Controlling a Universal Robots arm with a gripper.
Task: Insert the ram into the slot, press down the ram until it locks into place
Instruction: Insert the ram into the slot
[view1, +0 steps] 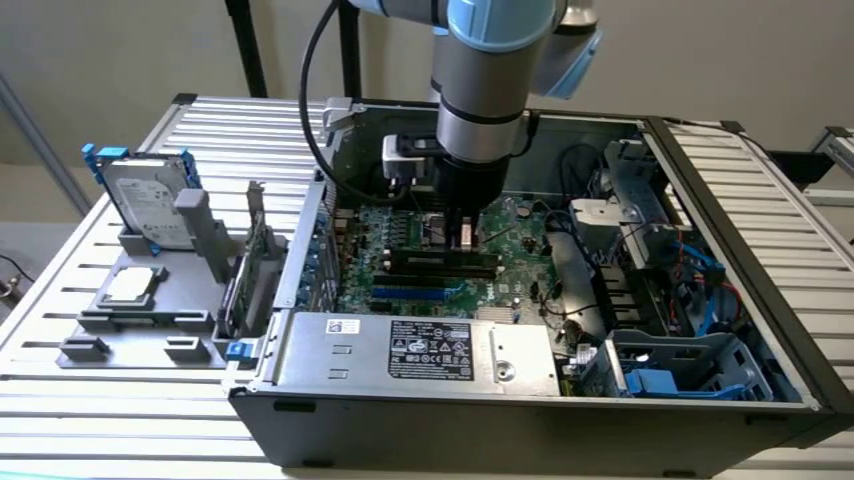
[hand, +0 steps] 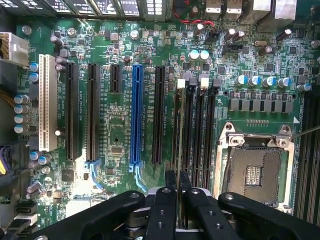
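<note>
My gripper (view1: 463, 238) hangs straight down inside the open computer case, low over the motherboard (view1: 518, 222). In the wrist view its two black fingers (hand: 170, 189) stand close together, shut on the ram (hand: 179, 135), which appears edge-on as a thin greenish strip. The strip runs along the outermost of several parallel black memory slots (hand: 181, 95), the one nearest the long black expansion slot (hand: 158, 115). The other memory slots (hand: 202, 130) lie bare beside it. Whether the ram's lower edge sits in the slot or just above it cannot be told.
The square silver processor socket (hand: 257, 172) lies just past the memory slots. A blue slot (hand: 136, 115) and black expansion slots sit on the other side. The case walls, the power supply (view1: 414, 350) and cables (view1: 627, 250) hem the arm in. A hard drive (view1: 144, 198) stands outside on a grey fixture.
</note>
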